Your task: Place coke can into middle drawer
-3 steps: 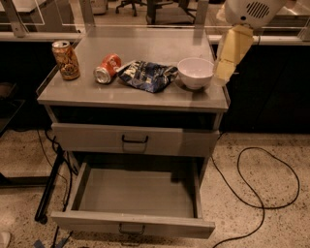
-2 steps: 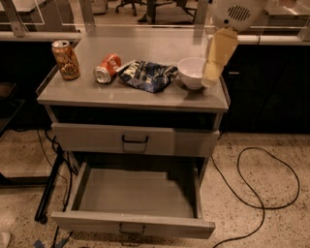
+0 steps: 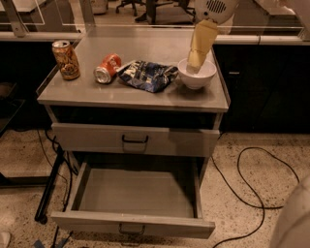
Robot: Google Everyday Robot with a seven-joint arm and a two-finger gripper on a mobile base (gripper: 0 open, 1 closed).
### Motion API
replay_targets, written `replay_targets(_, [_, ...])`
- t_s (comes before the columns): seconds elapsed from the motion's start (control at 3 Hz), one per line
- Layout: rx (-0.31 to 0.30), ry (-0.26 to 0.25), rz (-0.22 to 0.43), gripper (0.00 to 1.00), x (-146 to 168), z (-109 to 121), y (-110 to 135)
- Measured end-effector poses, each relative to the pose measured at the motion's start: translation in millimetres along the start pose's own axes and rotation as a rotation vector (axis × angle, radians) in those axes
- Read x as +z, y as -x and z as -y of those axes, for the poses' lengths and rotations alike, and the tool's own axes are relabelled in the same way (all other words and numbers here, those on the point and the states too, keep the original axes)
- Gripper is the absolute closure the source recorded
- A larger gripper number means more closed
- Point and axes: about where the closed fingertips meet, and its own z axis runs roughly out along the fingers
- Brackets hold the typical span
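Middle drawer (image 3: 131, 224): pulled out, nearest. Coke can (image 3: 107, 68): on its side on the cabinet top (image 3: 145, 99), long axis diagonal, silver top facing front-left. Gripper (image 3: 195, 62): above the white bowl (image 3: 197, 77); opening cannot be told.

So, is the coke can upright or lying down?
Lying on its side: the coke can points its silver top sideways. The claw hangs over the white bowl.

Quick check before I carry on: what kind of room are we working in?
Probably an office or lab workspace: rolling chair bases beyond a glass partition, a grey metal cabinet, and loose cables on the speckled floor. The gripper hangs over the white bowl on the cabinet top.
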Motion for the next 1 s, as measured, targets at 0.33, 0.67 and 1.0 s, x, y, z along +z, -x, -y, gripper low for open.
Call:
replay_targets(0.33, [-0.027,-0.001,0.026,0.00,3,3,19])
replay_targets(0.67, [-0.084,0.011,0.067,0.00,9,9,50])
replay_targets(1.0, [-0.139,0.040,0.132,0.00,42,23,96])
